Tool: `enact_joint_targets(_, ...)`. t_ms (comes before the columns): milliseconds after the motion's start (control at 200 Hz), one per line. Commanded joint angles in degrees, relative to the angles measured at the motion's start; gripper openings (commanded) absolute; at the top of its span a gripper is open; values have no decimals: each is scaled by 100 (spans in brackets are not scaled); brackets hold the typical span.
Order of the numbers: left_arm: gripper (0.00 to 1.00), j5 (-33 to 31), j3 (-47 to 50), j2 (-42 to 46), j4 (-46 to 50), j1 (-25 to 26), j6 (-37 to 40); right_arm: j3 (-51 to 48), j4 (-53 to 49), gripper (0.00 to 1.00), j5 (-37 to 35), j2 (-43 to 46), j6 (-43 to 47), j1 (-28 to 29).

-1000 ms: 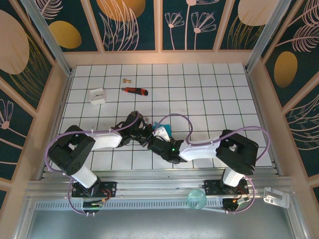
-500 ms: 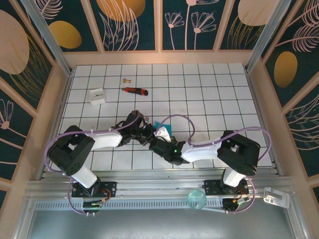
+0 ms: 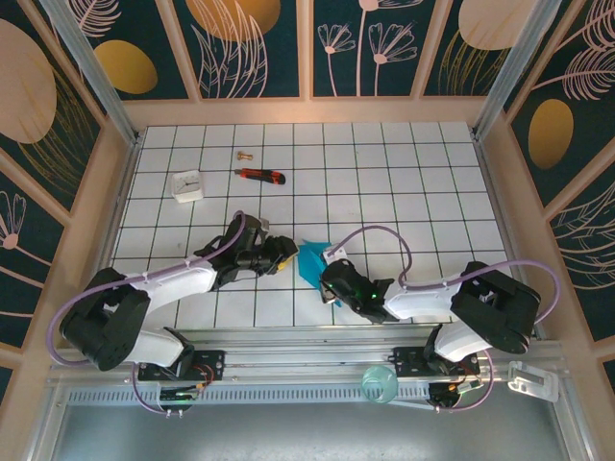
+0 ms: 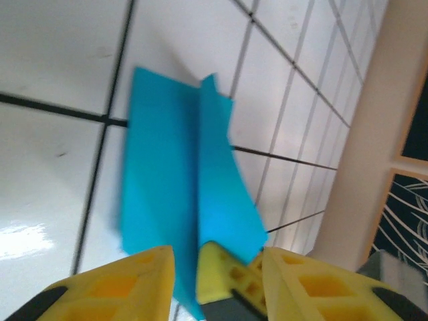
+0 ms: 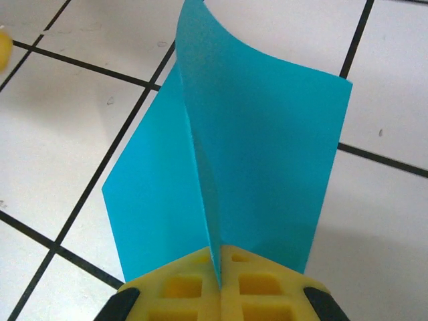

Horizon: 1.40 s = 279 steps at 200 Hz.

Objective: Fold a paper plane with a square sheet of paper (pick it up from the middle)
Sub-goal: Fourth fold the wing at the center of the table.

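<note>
The square sheet of paper is a folded teal shape with a centre crease and two flaps, much like a paper plane, and sits low over the white tiles just left of centre. In the right wrist view my right gripper is shut on the crease of the paper, and one flap stands up. From the top, the right gripper holds the paper's near end. My left gripper is just left of the paper. Its yellow fingers stand apart around the paper and the right gripper's tips, so the left gripper is open.
A small white block, a red-and-black utility knife and a small brass piece lie at the far left of the table. Wooden walls ring the tiled floor. A teal cup-like thing sits on the near rail.
The left gripper has opened and let go of the paper, easing back left. The right gripper, shut on the crease, has pulled the paper slightly toward the near right, so more of it shows.
</note>
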State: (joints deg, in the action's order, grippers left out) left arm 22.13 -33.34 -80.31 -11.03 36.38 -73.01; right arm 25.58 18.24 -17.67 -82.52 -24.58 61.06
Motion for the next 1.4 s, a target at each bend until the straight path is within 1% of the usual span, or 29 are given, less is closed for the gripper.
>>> enact_joint_targets(0,36,-3,61,-121,-61,49,-241,-236,757,0,625,115,-396,-156)
enact_joint_targets(155,30,63,43,-360,-280,128,-275,-441,1058,0,872,140,-771,-256)
enact_joint_targets(480,25,123,56,-776,-673,263,-371,-733,1295,0,1116,245,-1510,-459)
enact_joint_targets(701,22,164,-172,-1083,-722,359,-201,-934,1497,0,1345,309,-1926,-618)
enact_joint_targets(811,18,204,-189,-1203,-853,368,-201,-1038,1607,0,1480,333,-2087,-719)
enact_joint_targets(901,18,202,-272,-1295,-874,375,-107,-1098,1708,0,1637,325,-2187,-812)
enact_joint_targets(1006,17,264,-377,-1448,-919,383,-21,-1172,1822,0,1644,309,-2284,-897)
enact_joint_targets(1031,17,278,-399,-1483,-936,387,-12,-1185,1837,0,1803,311,-2307,-918)
enact_joint_targets(1391,16,368,-618,-1738,-993,445,205,-1528,2368,0,2221,316,-2791,-1230)
